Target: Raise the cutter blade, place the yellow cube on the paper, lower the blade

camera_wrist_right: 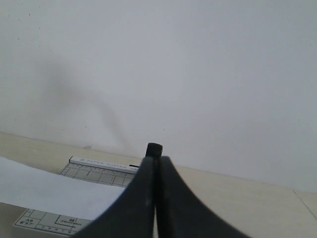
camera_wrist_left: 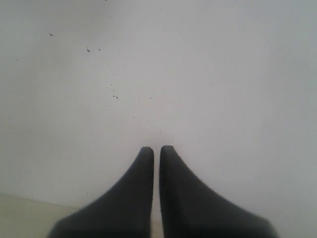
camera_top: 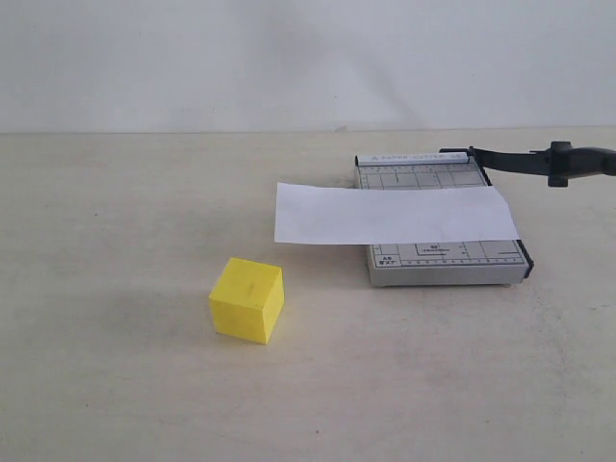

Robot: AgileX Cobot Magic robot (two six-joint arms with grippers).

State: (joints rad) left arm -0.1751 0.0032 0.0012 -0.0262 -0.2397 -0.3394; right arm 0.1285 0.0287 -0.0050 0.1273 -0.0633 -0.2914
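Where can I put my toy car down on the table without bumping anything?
There is lots of bare table left of the paper and farther back than the yellow cube. The front strip right of the cube, in front of the grey cutter base, is free too. It is crowded around the base, the paper and the raised cutter blade.

Lab-style test bench, pale beige surface (camera_top: 115,385) running to a plain white wall (camera_top: 192,58), small grey cutter base (camera_top: 448,262), the paper (camera_top: 385,214), the yellow cube (camera_top: 246,300) set out as props

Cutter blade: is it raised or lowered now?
Raised. The blade sticks out in the air, not lying along the edge of the base.
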